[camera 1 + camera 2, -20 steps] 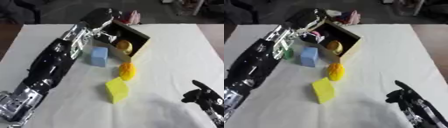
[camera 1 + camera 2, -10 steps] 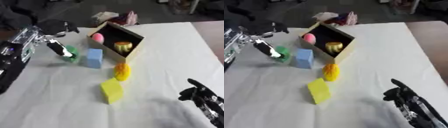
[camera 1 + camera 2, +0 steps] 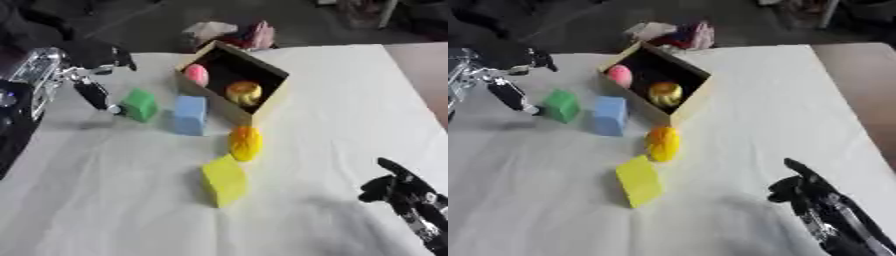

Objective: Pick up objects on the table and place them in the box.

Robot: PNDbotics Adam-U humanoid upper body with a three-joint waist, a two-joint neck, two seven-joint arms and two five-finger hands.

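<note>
**Left hand withdrawn from the box, pink object now inside**

The left hand [image 3: 92, 82] is being seen at about 10 o'clock on the desk [image 3: 332, 115], just beside the green block [image 3: 139, 104], with its fingers straight and apart and nothing held between them. A second ago the same arm was stretched across the blocks to the box [image 3: 262, 102] at 12 o'clock; half a second ago it was already pulled back to the left edge. The camera has also been tilted meanwhile, so the whole scene is lying slightly shifted.

Inside the box a pink object [image 3: 196, 74] is being shown next to a yellow-orange round object [image 3: 244, 92]; the pink one could only partly be made out there while the arm was covering the box. From this it is being judged that one drop has just been finished and the hand has been released.

Four things are being left on the desk: the green block, the blue block [image 3: 189, 114] touching or nearly touching the box wall, an orange rounded object [image 3: 246, 142] just below the box, and the yellow block [image 3: 224, 179] near 6 o'clock. The task is being judged as roughly a third done.

The right hand [image 3: 802, 190] is being kept idle near 4 o'clock, fingers relaxed and empty.

The green block, being nearest the left hand, is being judged the likely next pick.
</note>
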